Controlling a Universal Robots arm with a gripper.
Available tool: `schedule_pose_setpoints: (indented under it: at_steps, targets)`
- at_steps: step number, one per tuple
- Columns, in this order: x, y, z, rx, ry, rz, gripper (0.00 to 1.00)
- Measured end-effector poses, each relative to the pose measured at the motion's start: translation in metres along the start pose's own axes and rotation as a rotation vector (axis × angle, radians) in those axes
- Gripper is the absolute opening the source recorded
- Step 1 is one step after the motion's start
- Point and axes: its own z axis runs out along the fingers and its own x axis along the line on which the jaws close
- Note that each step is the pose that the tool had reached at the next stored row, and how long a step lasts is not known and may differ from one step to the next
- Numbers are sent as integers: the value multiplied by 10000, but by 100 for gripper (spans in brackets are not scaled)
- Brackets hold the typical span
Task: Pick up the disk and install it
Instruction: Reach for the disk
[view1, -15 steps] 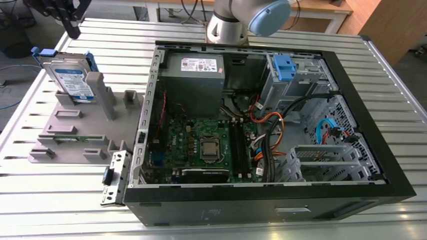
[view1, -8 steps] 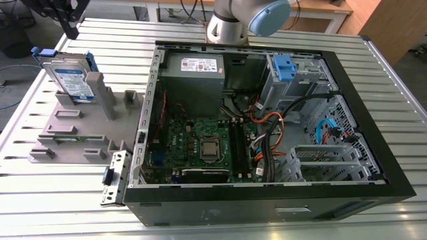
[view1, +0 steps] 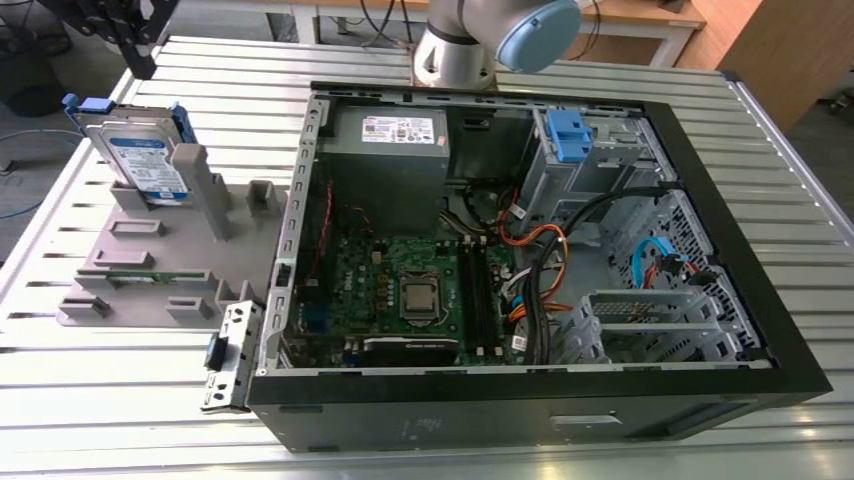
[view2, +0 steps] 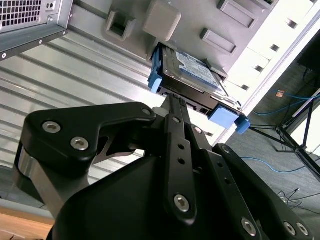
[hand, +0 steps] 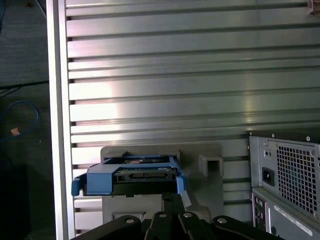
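Second wrist view: tool, jaws drawn together, holding nothing; disk just ahead of it, standing on edge in grey holder.

Open black computer case on slatted metal table, grey plastic fixture just beside it.

Gripper points downward — its two fingertips pressed together
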Motion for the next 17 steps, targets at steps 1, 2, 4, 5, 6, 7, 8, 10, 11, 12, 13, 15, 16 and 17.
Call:
schedule_pose_setpoints:
  at_steps: [1, 2, 4, 5, 6, 7, 8, 10, 11, 12, 13, 15, 16, 17]
  targets:
    - [1, 0, 1, -1, -1, 1, 11]
    - [3, 0, 1, 0, 0, 1, 11]
    - [9, -1, 1, 0, 0, 1, 11]
    - [12, -1, 2, 1, 1, 1, 11]
    - [16, -1, 3, 0, 1, 1, 11]
    - [20, -1, 4, 1, 1, 1, 11]
    - [25, -2, 5, 1, 1, 1, 11]
    - [36, -3, 8, 0, 1, 1, 11]
    - [43, -3, 10, 0, 1, 1, 11]
    - [50, -4, 13, 1, 1, 1, 11]
    - [57, -4, 15, 0, 0, 1, 11]
    - [71, -6, 19, 0, 0, 1, 11]
    - [78, -6, 20, 1, 1, 1, 11]
    - [86, -7, 22, 1, 1, 1, 11]
